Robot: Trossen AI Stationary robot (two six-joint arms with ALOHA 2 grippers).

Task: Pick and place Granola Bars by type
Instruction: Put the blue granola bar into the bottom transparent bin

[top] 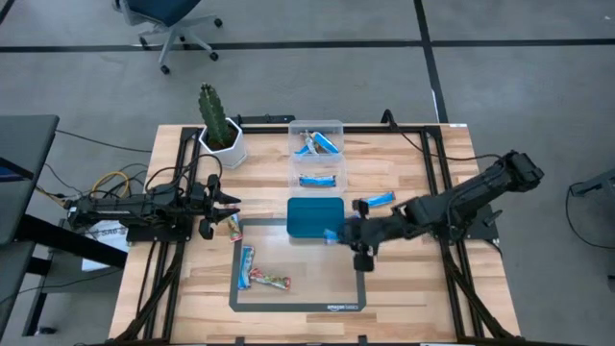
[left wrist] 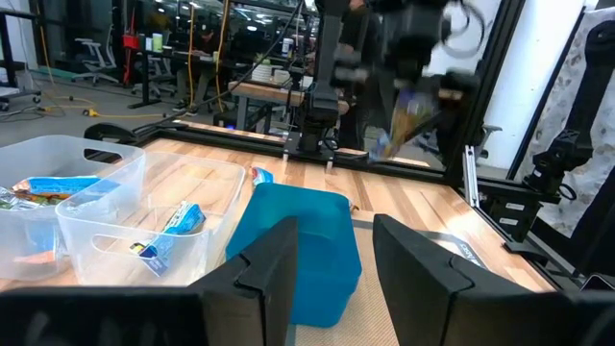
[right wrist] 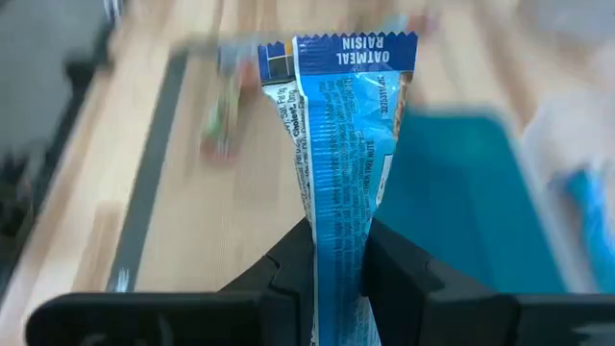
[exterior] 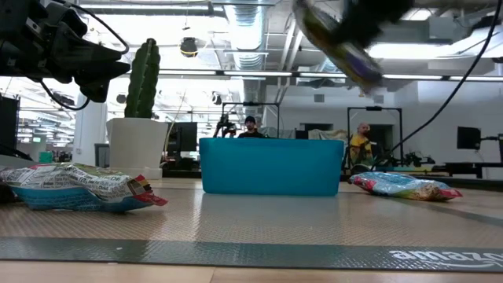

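Granola Bars lie sorted in part: blue ones in the clear plastic box (top: pixel 317 154), others on the counter (top: pixel 404 288) mat. The right gripper (top: pixel 338 235) is clenched on a blue oatmeal raisin bar (right wrist: pixel 338 144) by the teal tray (top: pixel 315 217), probably to carry it. The left gripper (top: pixel 233 207) waits, fingers (left wrist: pixel 274 274) apart

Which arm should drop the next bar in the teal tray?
Right. The right gripper already pinches a blue bar beside the teal tray; the left gripper is empty, at the mat's left edge.
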